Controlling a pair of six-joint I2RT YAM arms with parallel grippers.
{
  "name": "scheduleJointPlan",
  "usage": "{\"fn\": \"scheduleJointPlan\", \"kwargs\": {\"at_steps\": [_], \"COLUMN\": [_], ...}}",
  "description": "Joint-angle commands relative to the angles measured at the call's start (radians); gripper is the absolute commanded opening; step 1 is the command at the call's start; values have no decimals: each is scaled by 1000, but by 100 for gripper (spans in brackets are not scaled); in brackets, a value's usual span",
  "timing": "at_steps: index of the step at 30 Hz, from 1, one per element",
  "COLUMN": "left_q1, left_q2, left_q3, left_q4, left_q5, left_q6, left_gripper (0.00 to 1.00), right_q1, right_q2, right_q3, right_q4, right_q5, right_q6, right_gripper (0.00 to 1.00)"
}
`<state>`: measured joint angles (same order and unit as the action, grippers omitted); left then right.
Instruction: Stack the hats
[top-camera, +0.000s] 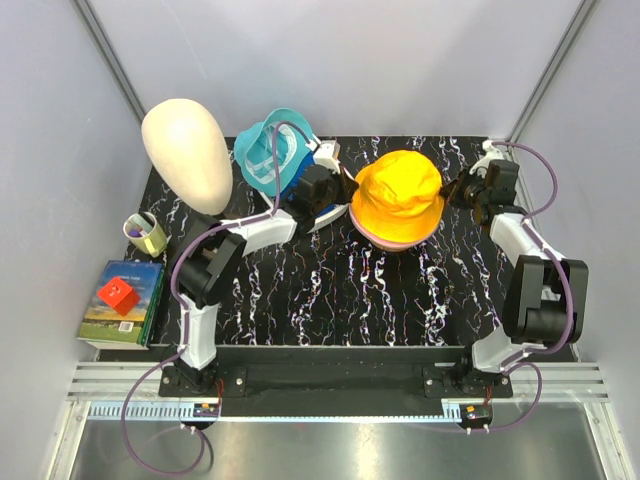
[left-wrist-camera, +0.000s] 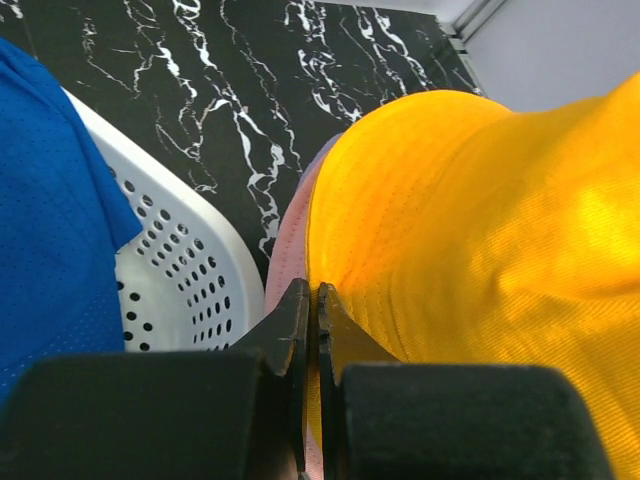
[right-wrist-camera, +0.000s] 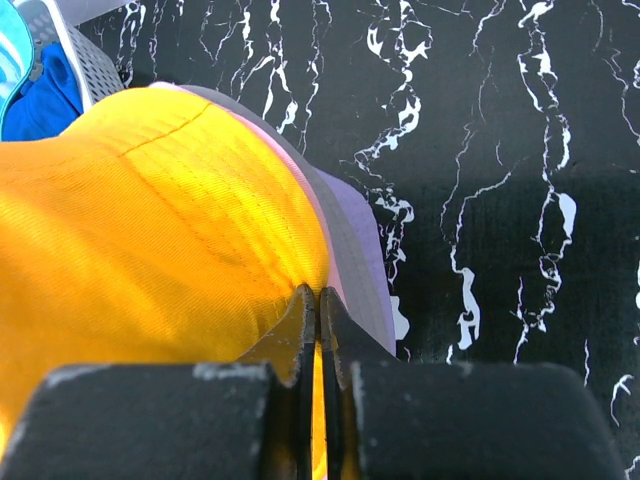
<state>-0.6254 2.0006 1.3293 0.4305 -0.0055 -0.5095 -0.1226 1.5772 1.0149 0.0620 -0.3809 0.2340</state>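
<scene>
the orange-yellow hat sits far centre on the table, on top of a pink hat and a lavender hat. the left gripper is clenched on its left brim and the right gripper on its right brim; fabric seems pinched between each pair of fingers. further left, a teal hat and a royal-blue hat lie in the white basket.

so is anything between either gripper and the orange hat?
Nothing visible. The left gripper and the right gripper are each shut on the brim of the orange hat, on opposite sides. It sits on the pink hat and lavender hat.
</scene>
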Motion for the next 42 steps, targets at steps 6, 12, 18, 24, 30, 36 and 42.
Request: {"fn": "scheduleJointPlan", "kwargs": {"at_steps": [6,12,18,24,30,36,42], "left_q1": [-11,-11,-11,1,56,125,147], "left_q2": [-17,-180,-348,-327,-68,43,58], "left_q3": [-22,-35,-48,62,405,536,521], "left_q4": [-213,-254,-331,-456,-605,-581,-434], "left_q5": [-177,-234,-382,-608,-786,-843,-869], "left_q6": [131,158,255,471,663,718,842], "left_gripper": [2,66,87,99,99,99,99], "right_q1": [-9,-9,-8,-11,-11,-11,-11], "right_q2": [-77,-196,-330,-431,-425,-413,-396], "right_q3": [-68,-79,-90,-127,-137,-145,-147], "right_q4": [-56,-131,-220,-229,-212,-192,-174], "right_q5": [109,114,261,326,286,252,212], "right_q6": [7,24,56,65,83,90,99], "right_gripper": [2,60,78,81,81,81,81]}}
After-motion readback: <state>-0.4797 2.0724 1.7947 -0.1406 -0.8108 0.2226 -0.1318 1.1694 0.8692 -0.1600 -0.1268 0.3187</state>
